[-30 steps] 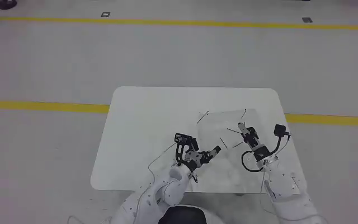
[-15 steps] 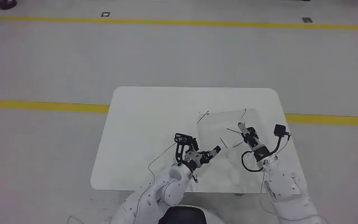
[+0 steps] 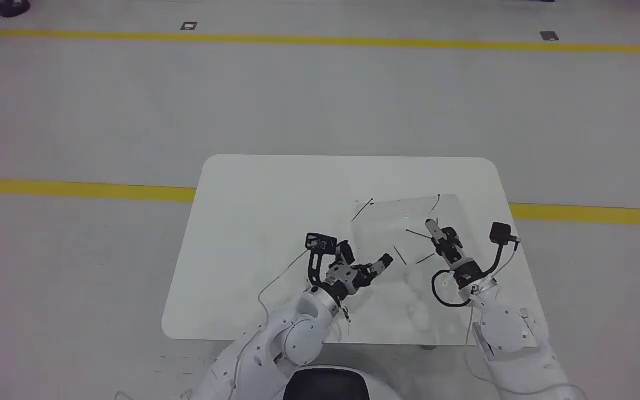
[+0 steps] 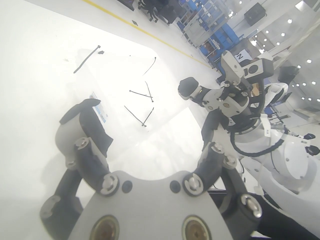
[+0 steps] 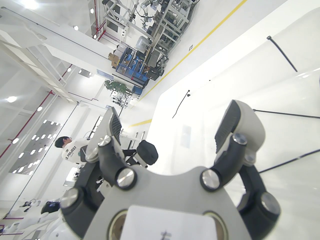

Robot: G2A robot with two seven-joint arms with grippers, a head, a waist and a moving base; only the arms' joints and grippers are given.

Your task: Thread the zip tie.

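Pale grey workshop floor (image 3: 300,90) crossed by yellow lines, with metal racks and blue bins far off behind the wrist views. In the middle, a white counter (image 3: 250,220) with rounded corners. Spread flat over the counter's right half, a clear plastic sheet (image 3: 395,215), faint and hard to trace along its near edge.

Left tool (image 3: 383,266) low over the near middle of the counter, just at the sheet's left side, aimed across toward the other arm. Same left tool (image 4: 146,118) seen from its own wrist: black-padded fingers (image 4: 85,118) set wide apart, holding nothing. Right tool (image 3: 432,227) over the right part of the sheet, aimed toward the far side. Same right tool (image 5: 173,108) from its own wrist: ribbed fingers (image 5: 226,123) likewise spread, gripping nothing. Well apart from each other, with the sheet's middle between them.

Scattered on the sheet, thin black plastic zip ties (image 3: 415,235), all lying loose and flat, each a separate straight strip.
- Outlying tie (image 3: 362,208) across the sheet's far left corner, well away from the rest.
- Slightly curved tie (image 4: 149,66) near the sheet's far edge.
- Crossed pair (image 4: 140,93) between the two tools, one strip laid over the other.
- V-shaped pair (image 4: 133,114) nearest the left tool, near ends close together; touching or not, cannot tell.
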